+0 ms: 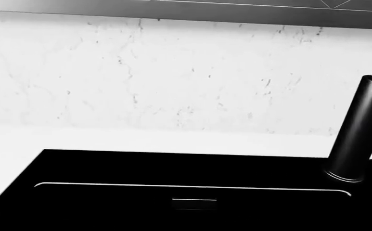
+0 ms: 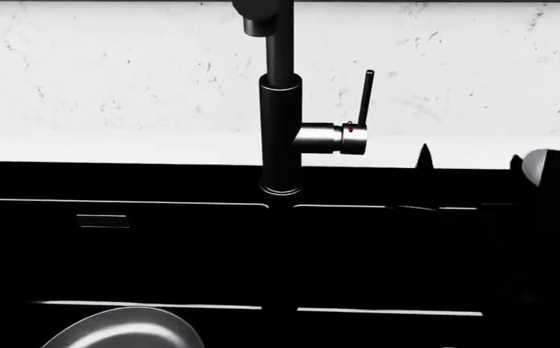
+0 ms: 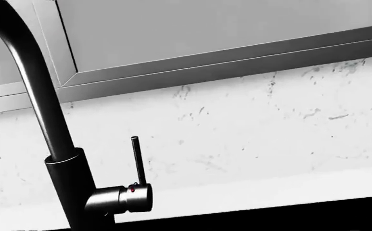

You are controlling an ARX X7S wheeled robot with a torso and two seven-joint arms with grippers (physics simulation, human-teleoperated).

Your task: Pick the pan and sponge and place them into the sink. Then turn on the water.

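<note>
Reaching for the tap, claw state impossible to tell.
Lever (image 2: 366, 96) standing upright at 3 o'clock of faucet (image 2: 281, 130); thin, stiff, probably slippery, best pushed near tip. Pan (image 2: 125, 330) already in sink (image 2: 164, 254).

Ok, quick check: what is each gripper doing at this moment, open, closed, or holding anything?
Left gripper: not in any view, so its state cannot be told.
Right gripper: only a dark tip shows beside the tall black cylindrical faucet; open or closed cannot be told.
</note>
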